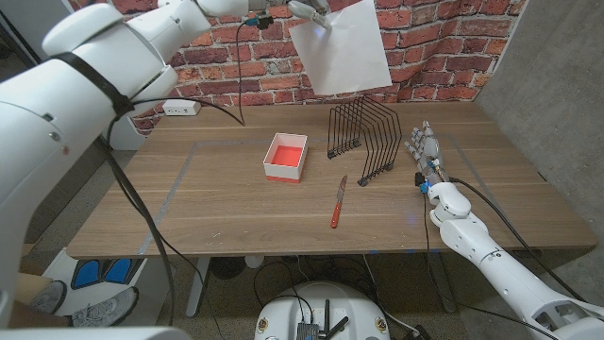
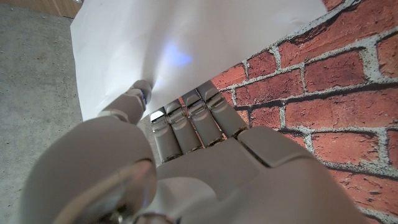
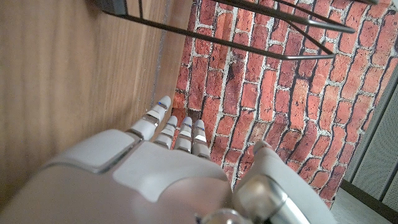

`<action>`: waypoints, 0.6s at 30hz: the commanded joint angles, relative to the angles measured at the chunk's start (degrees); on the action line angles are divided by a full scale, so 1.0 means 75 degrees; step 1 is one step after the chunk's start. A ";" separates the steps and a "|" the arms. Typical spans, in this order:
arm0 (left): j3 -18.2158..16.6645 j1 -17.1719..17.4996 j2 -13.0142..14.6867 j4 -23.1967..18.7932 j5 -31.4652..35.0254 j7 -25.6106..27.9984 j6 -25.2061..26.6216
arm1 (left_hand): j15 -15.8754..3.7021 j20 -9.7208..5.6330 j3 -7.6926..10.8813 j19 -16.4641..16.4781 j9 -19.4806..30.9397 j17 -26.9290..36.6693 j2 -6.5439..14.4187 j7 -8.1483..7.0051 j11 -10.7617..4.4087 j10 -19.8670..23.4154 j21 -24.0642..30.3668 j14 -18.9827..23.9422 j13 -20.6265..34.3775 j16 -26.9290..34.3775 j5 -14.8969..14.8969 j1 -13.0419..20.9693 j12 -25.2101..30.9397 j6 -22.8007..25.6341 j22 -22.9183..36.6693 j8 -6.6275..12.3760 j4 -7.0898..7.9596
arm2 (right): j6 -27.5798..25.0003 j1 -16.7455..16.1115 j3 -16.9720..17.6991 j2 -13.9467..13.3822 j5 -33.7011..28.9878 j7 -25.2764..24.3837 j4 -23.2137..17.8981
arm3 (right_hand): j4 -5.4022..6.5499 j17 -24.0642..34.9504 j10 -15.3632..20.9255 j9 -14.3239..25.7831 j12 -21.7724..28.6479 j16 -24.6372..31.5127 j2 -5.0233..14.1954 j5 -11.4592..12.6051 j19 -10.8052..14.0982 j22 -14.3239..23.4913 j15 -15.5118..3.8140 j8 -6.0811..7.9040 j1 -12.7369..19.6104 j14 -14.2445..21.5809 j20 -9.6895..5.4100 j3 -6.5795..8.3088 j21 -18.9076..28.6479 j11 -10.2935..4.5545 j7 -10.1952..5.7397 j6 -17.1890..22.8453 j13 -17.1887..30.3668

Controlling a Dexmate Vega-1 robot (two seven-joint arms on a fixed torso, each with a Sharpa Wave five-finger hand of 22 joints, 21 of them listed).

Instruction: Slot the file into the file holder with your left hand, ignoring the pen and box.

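Up high, left hand (image 1: 311,9) is mostly cut off by the frame edge in head view but grips the white file (image 1: 340,47) by its top, w/ the sheet hanging above the black wire file holder (image 1: 363,140) on the tabletop (image 1: 217,203). Wrist view shows fingers (image 2: 193,118) pressed on the paper. Right hand (image 1: 427,151) stands near the holder, fingers apart, holding nothing.

Your left hand (image 1: 311,9) was up high, holding the file (image 1: 342,49) by its top edge. The file hung down from the hand, right above the file holder (image 1: 364,140) on the table (image 1: 217,217). The box (image 1: 285,157) sat below your left hand and a bit to its left. The knife (image 1: 338,202) lay nearer you than the holder. Your right hand (image 1: 427,151) was just beside the holder, on its right.
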 commanded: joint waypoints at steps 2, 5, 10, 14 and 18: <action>0.0106 -0.0071 -0.0058 0.0011 0.0039 0.0080 0.0140 | -0.0730 -0.0487 -0.0037 -0.0051 0.0029 0.0030 0.0032 -0.0032 -0.0014 -0.0021 -0.0029 -0.0049 0.0035 0.0009 -0.0024 0.0036 0.0012 0.0026 0.0031 0.0042 0.0010 | 0.0025 0.0058 -0.0013 0.0035 -0.0025 -0.0024 0.0064 | 0.0054 0.0023 0.0088 0.0022 0.0026 0.0023 0.0321 0.0041 0.0027 0.0022 -0.0048 0.0014 -0.0089 -0.0015 0.0005 0.0010 0.0003 0.0008 0.0039 0.0043 0.0026; 0.0133 -0.0095 -0.0069 0.0012 0.0052 0.0094 0.0166 | -0.0728 -0.0486 -0.0045 -0.0049 0.0029 0.0034 0.0032 -0.0027 -0.0013 -0.0013 -0.0026 -0.0043 0.0035 0.0018 -0.0026 0.0040 0.0016 0.0023 0.0031 0.0042 0.0009 | 0.0040 0.0084 -0.0020 0.0049 -0.0031 -0.0012 0.0098 | 0.0057 0.0025 0.0090 0.0023 0.0027 0.0024 0.0322 0.0041 0.0027 0.0022 -0.0051 0.0014 -0.0091 -0.0017 0.0003 0.0009 0.0003 0.0008 0.0042 0.0043 0.0026; 0.0191 -0.0114 -0.0089 0.0015 0.0085 0.0161 0.0259 | -0.0731 -0.0492 -0.0059 -0.0048 0.0027 0.0039 0.0026 -0.0039 -0.0010 -0.0010 -0.0023 -0.0037 0.0035 0.0028 -0.0028 0.0049 0.0019 0.0026 0.0030 0.0044 0.0002 | 0.0048 0.0118 -0.0028 0.0064 -0.0029 0.0009 0.0141 | 0.0059 0.0026 0.0087 0.0022 0.0025 0.0023 0.0326 0.0042 0.0026 0.0022 -0.0055 0.0014 -0.0091 -0.0017 0.0001 0.0010 0.0002 0.0003 0.0039 0.0043 0.0026; 0.0255 -0.0129 -0.0115 0.0017 0.0127 0.0235 0.0334 | -0.0717 -0.0490 -0.0057 -0.0053 0.0027 0.0036 0.0037 -0.0036 -0.0011 -0.0013 -0.0024 -0.0039 0.0035 0.0026 -0.0028 0.0041 0.0018 0.0017 0.0030 0.0041 0.0017 | 0.0051 0.0138 -0.0029 0.0079 -0.0023 0.0011 0.0177 | 0.0061 0.0026 0.0092 0.0022 0.0027 0.0025 0.0329 0.0043 0.0025 0.0022 -0.0043 0.0014 -0.0090 -0.0010 0.0003 0.0012 0.0002 0.0007 0.0040 0.0044 0.0026; 0.0348 -0.0175 -0.0182 0.0021 0.0172 0.0237 0.0435 | -0.0720 -0.0484 -0.0057 -0.0054 0.0026 0.0032 0.0037 -0.0033 -0.0011 -0.0020 -0.0023 -0.0049 0.0035 0.0020 -0.0027 0.0037 0.0016 0.0019 0.0030 0.0043 0.0019 | 0.0065 0.0157 -0.0031 0.0089 -0.0021 0.0026 0.0209 | 0.0062 0.0026 0.0090 0.0023 0.0026 0.0025 0.0330 0.0045 0.0030 0.0022 -0.0041 0.0015 -0.0088 -0.0007 0.0007 0.0013 0.0004 0.0007 0.0047 0.0048 0.0026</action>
